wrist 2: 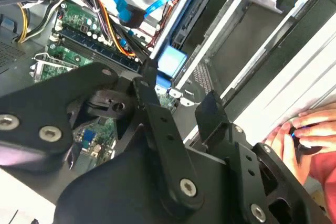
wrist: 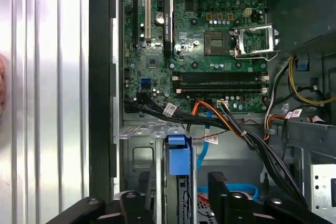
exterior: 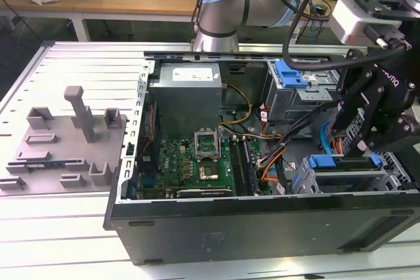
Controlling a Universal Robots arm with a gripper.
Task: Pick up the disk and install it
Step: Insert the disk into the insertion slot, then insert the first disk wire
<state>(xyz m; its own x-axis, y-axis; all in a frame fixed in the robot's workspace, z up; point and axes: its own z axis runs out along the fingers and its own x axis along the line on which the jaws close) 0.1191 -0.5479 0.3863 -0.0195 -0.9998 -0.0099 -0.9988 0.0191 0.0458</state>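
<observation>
First wrist view: my gripper (wrist: 181,182) is spread, a finger either side of the disk (wrist: 178,156), which stands edge-on in the drive bay (wrist: 139,150). My worry is that an off-centre squeeze could cock it in the bay or snag the cables (wrist: 231,124) close by.
</observation>
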